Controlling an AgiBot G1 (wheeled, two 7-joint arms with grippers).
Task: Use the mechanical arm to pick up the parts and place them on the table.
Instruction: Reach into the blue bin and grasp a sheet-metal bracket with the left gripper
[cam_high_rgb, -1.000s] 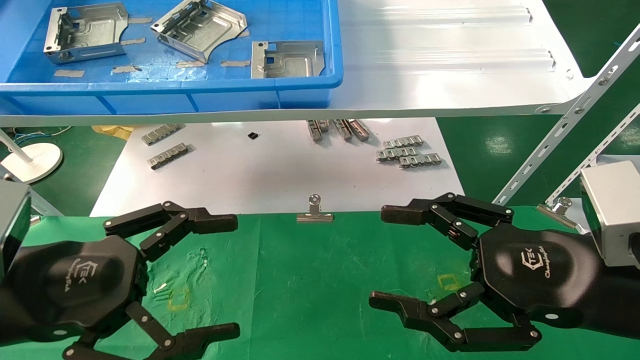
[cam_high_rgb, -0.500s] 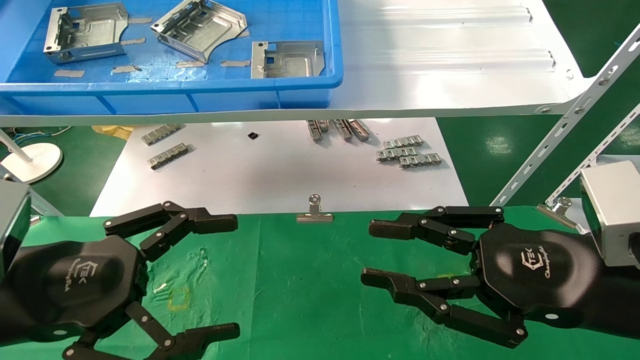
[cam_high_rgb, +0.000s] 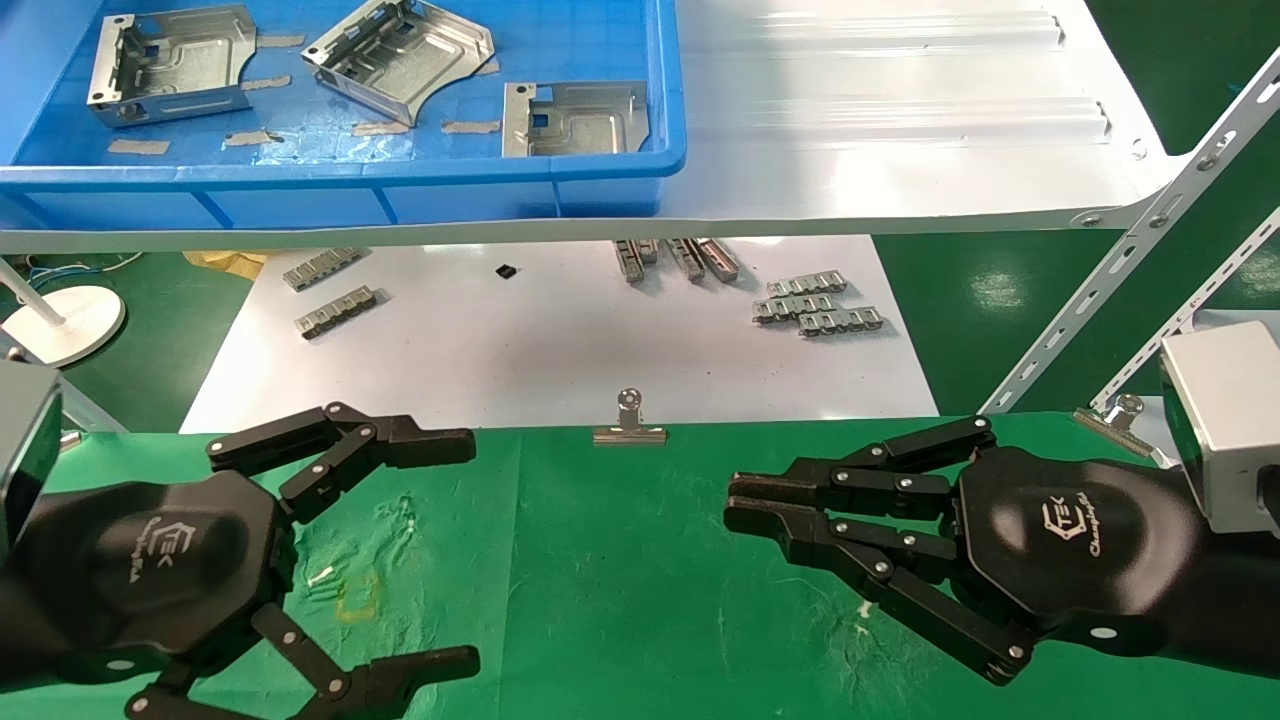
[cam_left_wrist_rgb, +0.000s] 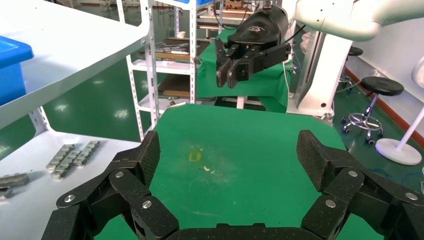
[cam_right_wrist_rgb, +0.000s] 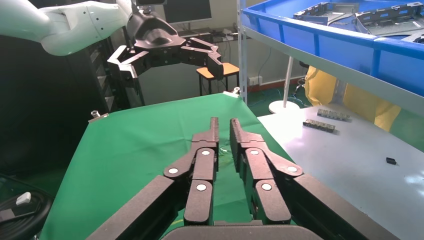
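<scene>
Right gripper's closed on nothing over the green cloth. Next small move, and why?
Probably reopen the right gripper. Its fingers meet with nothing between them above the table, while all three parts lie in the bin on the shelf. Left gripper hovers open.

The table, under both grippers, carries only a clip at its far edge. Beyond the left gripper, a shelf carries a blue bin. The white sheet below holds grey strips.
</scene>
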